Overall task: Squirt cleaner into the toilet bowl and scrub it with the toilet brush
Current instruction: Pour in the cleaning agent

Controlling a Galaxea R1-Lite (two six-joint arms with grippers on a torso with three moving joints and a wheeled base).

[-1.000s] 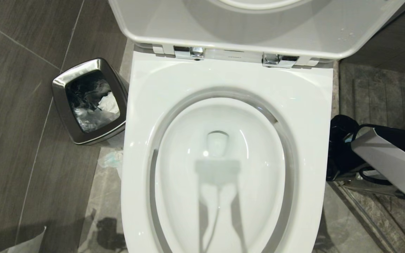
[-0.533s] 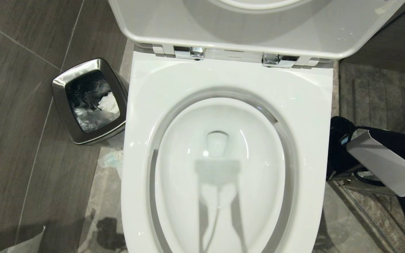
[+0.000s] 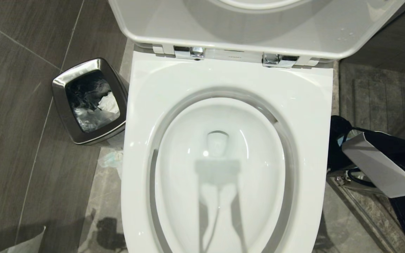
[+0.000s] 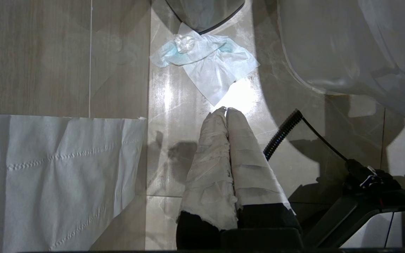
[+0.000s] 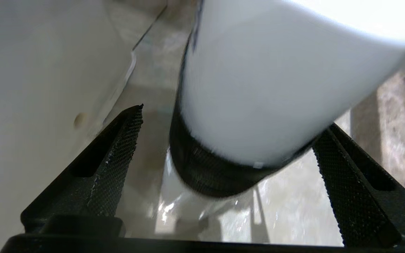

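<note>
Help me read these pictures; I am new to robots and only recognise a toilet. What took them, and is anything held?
A two-armed robot took them. Its head camera looks down on the open toilet bowl, a steel waste bin on its left and the right arm low on its right. The left wrist camera shows the shut, wrapped left gripper over floor tiles, a crumpled tissue and a paper sheet. The right wrist camera shows the right gripper, open around a white cylinder with a black end. Nothing is gripped.

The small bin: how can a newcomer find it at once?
Start from the white toilet bowl filling the middle of the head view. On the dark floor at its left, near the hinges, stands the bin. Only it is shiny steel, squarish, with rubbish inside.
</note>
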